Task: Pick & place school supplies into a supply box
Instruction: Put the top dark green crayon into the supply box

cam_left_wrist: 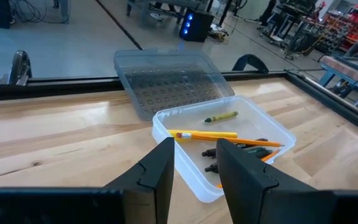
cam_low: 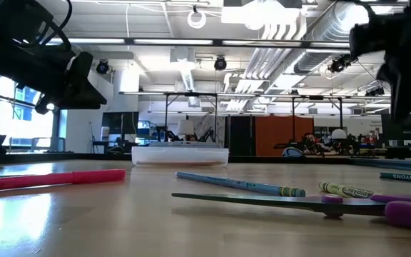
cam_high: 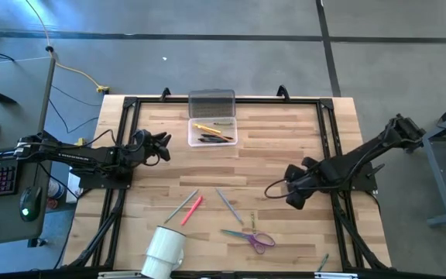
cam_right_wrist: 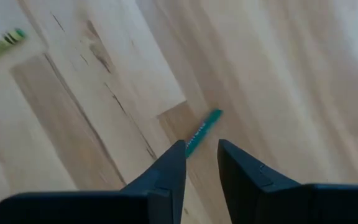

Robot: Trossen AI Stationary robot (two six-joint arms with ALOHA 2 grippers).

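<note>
The right gripper (cam_right_wrist: 201, 155), fingers slightly parted and empty, is hovering over a thin green crayon (cam_right_wrist: 202, 129) on the grainy wooden table (cam_high: 285, 147), while the left gripper (cam_left_wrist: 194, 158), likewise parted and empty, is facing the clear plastic box (cam_left_wrist: 229, 146).

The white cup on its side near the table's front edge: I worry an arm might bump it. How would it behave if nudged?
The cup lies on its side and looks cylindrical, so a sideways nudge would probably roll it. It sits near the table's front edge, so it might roll off. It looks hollow, so it is likely light and would move easily.
</note>
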